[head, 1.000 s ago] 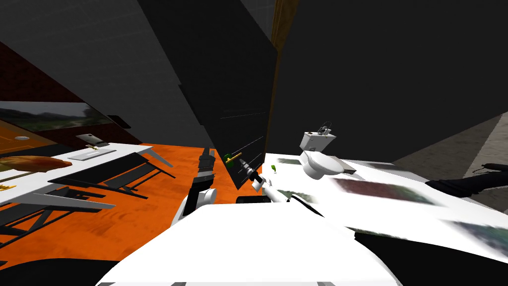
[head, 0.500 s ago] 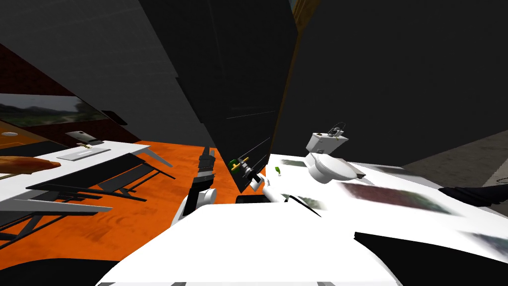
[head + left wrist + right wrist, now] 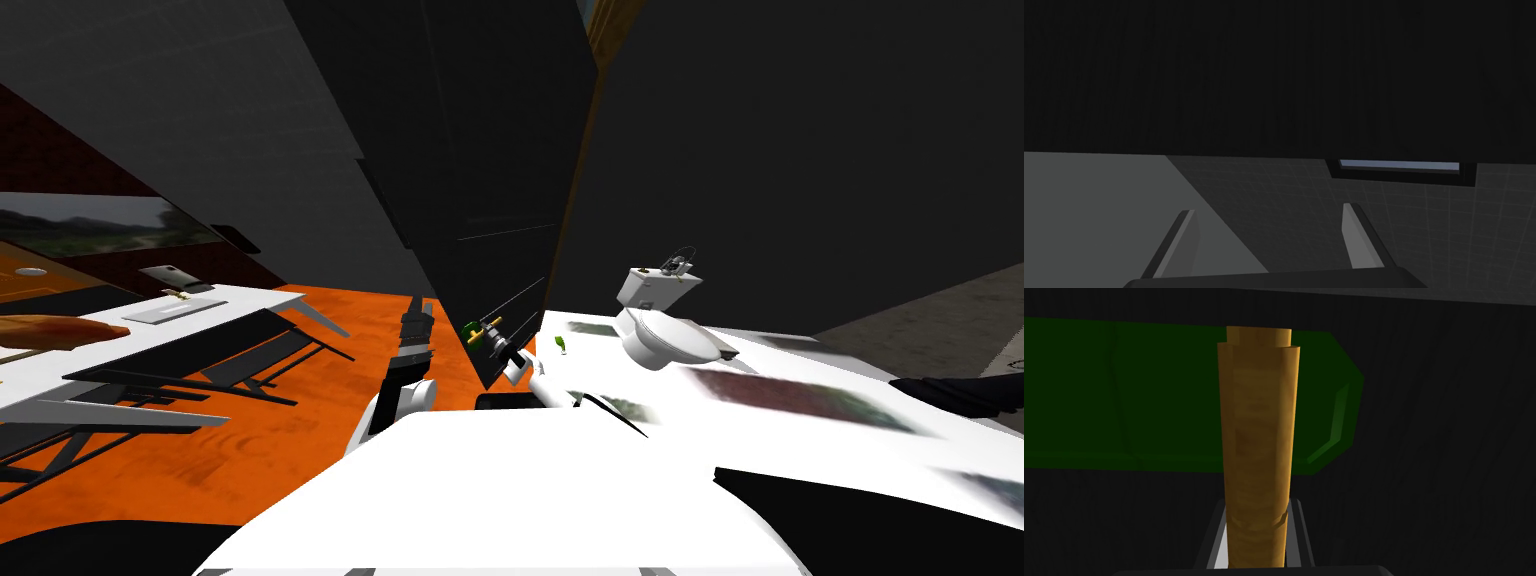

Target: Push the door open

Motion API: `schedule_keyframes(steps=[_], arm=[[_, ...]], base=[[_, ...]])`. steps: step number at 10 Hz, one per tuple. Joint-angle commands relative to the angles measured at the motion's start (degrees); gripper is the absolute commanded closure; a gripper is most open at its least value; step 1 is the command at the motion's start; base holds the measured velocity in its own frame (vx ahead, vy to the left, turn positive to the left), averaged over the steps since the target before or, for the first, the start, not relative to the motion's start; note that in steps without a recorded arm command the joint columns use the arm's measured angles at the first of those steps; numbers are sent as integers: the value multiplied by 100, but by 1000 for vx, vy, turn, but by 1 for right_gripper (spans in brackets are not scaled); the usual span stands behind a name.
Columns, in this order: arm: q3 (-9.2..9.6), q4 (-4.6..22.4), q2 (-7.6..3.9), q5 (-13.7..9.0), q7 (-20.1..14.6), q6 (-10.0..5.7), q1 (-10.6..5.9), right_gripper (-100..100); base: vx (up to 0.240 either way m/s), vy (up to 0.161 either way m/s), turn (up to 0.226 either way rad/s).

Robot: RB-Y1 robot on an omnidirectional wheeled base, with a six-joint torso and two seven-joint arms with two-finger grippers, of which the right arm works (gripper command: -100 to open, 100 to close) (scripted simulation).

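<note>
**Tech A:** Report items, left to right.

**Tech B:** Item 1: white desk [image 3: 215, 305], far left, standing on an orange floor [image 3: 300, 430]. Small things lie on it, too small to identify.

**Tech A:** Left arm status?

**Tech B:** In the head view the arm is raised just left of the door. Contact with the door cannot be determined. On the left pincer [image 3: 1269, 210] the fingers are spread with nothing between them.

**Tech A:** Location of the door?

**Tech B:** The door [image 3: 500, 180] is a dark panel in the centre of the head view, directly ahead of the robot. The orange floor lies to its left. A gold handle [image 3: 1256, 428] is mounted over a green plate [image 3: 1149, 398] on the door's dark face. In the head view both sit low on the panel.

**Tech A:** Right arm status?

**Tech B:** The right pincer [image 3: 1259, 502] is at the handle. Its fingers press the handle's two sides, pinching it. The handle runs out from between the fingers and across the plate.

**Tech A:** Anything further right?

**Tech B:** A white toilet [image 3: 660, 335] stands right of the door and the right arm, on a white, patterned floor. It is apart from the pincer.
</note>
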Motion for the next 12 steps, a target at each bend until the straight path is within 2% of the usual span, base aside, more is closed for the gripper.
schedule_keyframes(steps=[1,2,3,7,10,12], arm=[[-5,-6,-2,1,5,-6,-5,100],[-5,-6,-2,1,5,-6,-5,100],[-142,49,-143,-3,30,-19,-4,100],[-424,142,-230,-9,88,-58,-17,100],[-685,228,-136,-14,142,-94,-30,100],[-883,294,63,-19,182,-122,-39,100]], base=[[0,0,0],[0,0,0],[41,118,-16],[51,181,-60],[69,196,-57],[76,187,-76]])
